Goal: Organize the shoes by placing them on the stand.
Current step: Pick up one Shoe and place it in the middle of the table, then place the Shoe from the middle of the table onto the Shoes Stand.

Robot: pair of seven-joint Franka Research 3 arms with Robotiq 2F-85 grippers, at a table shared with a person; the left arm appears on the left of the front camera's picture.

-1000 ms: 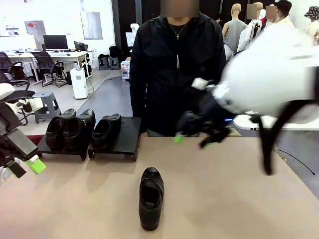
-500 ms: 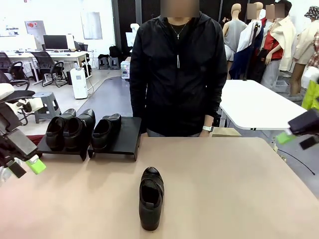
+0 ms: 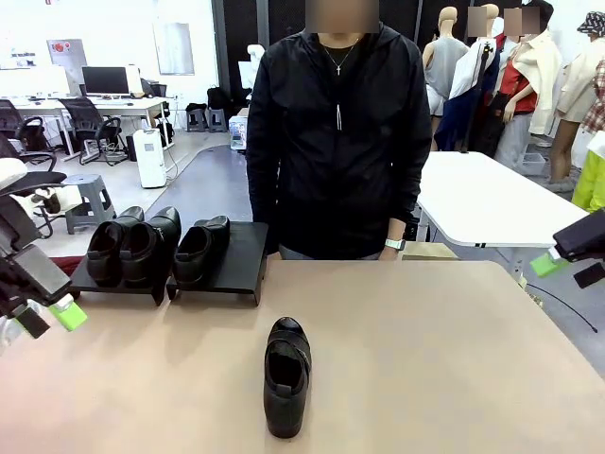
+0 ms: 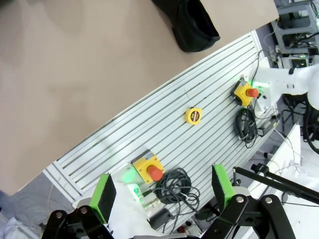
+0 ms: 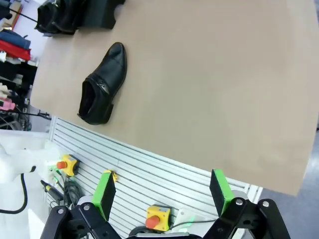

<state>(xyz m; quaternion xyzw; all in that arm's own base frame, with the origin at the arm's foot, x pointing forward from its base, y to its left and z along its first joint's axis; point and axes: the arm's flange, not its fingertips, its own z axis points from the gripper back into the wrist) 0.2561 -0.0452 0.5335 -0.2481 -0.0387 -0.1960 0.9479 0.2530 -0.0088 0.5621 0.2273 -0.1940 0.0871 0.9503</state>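
Observation:
One glossy black shoe (image 3: 286,376) lies alone on the tan table near the front middle, toe pointing away from me; it is also in the right wrist view, shoe (image 5: 102,84), and its heel end (image 4: 192,22) is in the left wrist view. The black stand (image 3: 244,257) sits at the far left. Its left section holds two shoes (image 3: 128,248) and its right section holds one shoe (image 3: 198,252). My left gripper (image 3: 47,318) hangs open at the left table edge, holding nothing (image 4: 163,186). My right gripper (image 3: 570,268) is open and empty off the right edge (image 5: 162,191).
A person in a black jacket (image 3: 336,132) stands at the far side, behind the table's middle. A ribbed metal base (image 4: 199,129) carries red stop buttons, a yellow tape measure (image 4: 193,115) and cables below the table's near edge. A white table (image 3: 492,203) stands behind right.
My right arm has swung from over the far middle of the table out to the right edge. The left arm and the shoes have stayed put.

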